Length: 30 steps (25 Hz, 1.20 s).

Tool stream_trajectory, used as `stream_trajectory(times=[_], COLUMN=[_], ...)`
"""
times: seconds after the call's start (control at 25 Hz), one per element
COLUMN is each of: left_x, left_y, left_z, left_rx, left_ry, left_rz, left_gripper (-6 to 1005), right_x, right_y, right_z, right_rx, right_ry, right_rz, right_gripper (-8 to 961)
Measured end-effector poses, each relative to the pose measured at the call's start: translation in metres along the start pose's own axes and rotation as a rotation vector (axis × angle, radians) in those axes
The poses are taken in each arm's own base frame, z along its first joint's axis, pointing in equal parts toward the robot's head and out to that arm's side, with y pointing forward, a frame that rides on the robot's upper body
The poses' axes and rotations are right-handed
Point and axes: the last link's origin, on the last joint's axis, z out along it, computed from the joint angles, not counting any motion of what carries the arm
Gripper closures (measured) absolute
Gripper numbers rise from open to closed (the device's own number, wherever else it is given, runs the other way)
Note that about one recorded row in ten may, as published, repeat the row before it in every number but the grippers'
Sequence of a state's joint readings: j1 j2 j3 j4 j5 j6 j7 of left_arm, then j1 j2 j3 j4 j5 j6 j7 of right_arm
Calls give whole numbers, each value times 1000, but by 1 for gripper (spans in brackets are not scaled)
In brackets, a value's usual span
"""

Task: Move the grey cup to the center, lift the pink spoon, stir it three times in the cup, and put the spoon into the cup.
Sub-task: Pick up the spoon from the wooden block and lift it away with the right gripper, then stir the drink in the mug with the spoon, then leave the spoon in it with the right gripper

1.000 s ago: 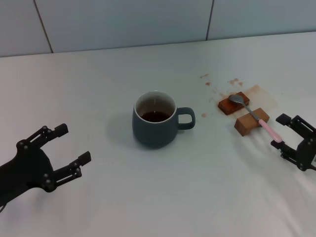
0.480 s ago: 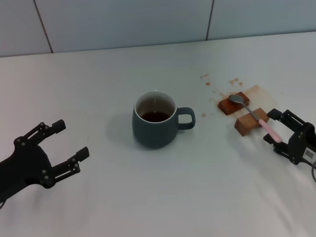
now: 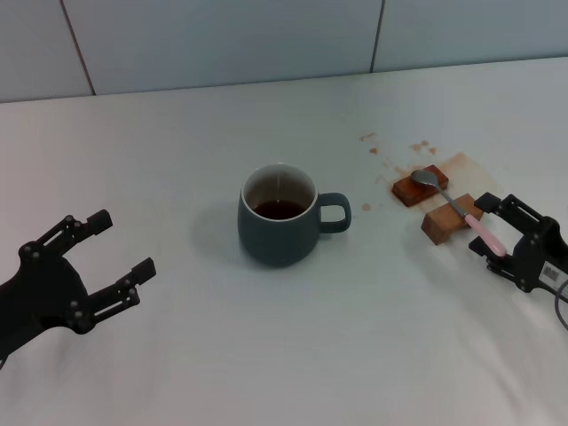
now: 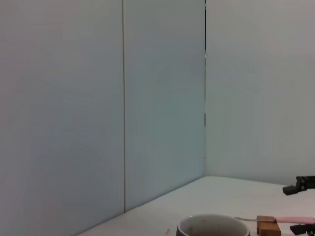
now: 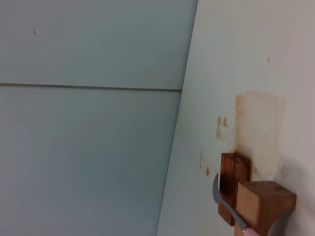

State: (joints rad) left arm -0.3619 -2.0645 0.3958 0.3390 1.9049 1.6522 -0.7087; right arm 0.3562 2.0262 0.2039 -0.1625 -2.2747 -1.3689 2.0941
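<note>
The grey cup (image 3: 278, 219) stands in the middle of the table with dark brown liquid inside and its handle toward the right; its rim shows in the left wrist view (image 4: 212, 225). The pink spoon (image 3: 460, 209) lies across two wooden blocks, its silver bowl on the far one and its pink handle pointing toward me. It also shows in the left wrist view (image 4: 294, 220) and the right wrist view (image 5: 222, 200). My right gripper (image 3: 482, 226) is open, one finger on each side of the pink handle's end. My left gripper (image 3: 120, 245) is open and empty at the lower left, well away from the cup.
The darker wooden block (image 3: 419, 186) and the paler one (image 3: 450, 219) carry the spoon. Brown stains (image 3: 457, 165) and spots mark the table around them. A tiled wall (image 3: 266, 35) runs along the table's far edge.
My right gripper has moved left to the spoon and now straddles its pink handle end. My left gripper has drifted slightly left and away from me. The cup and spoon have not moved.
</note>
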Motion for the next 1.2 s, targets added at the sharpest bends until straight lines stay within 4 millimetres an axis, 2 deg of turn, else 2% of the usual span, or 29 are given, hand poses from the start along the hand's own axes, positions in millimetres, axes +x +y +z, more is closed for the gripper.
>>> stream_trajectory(times=[0.32,0.44,0.64,0.92,1.08,1.2], left_x=[1,2,2,2,2,2], left_y=[1,1,3,5,7,8], left_z=[-3,-4,-6,-11,-12,-12], left_rx=[9,7,9,25,26,22], left_ry=[18,20,29,49,53,58], left_rz=[-4,-4,-7,-12,-8,-9], left_gripper=[140,140,140,140,140,140], right_x=[-2,-2,-2,-3,-11,-16], right_y=[-3,-4,-6,-4,7,21], right_z=[-1,-1,-2,-1,6,9], right_rx=[21,27,37,21,-23,-91], right_ry=[-12,-14,-19,-40,-84,-138], right_rz=[7,14,7,-107,-287,-475], right_gripper=[165,375,620,755,832,838])
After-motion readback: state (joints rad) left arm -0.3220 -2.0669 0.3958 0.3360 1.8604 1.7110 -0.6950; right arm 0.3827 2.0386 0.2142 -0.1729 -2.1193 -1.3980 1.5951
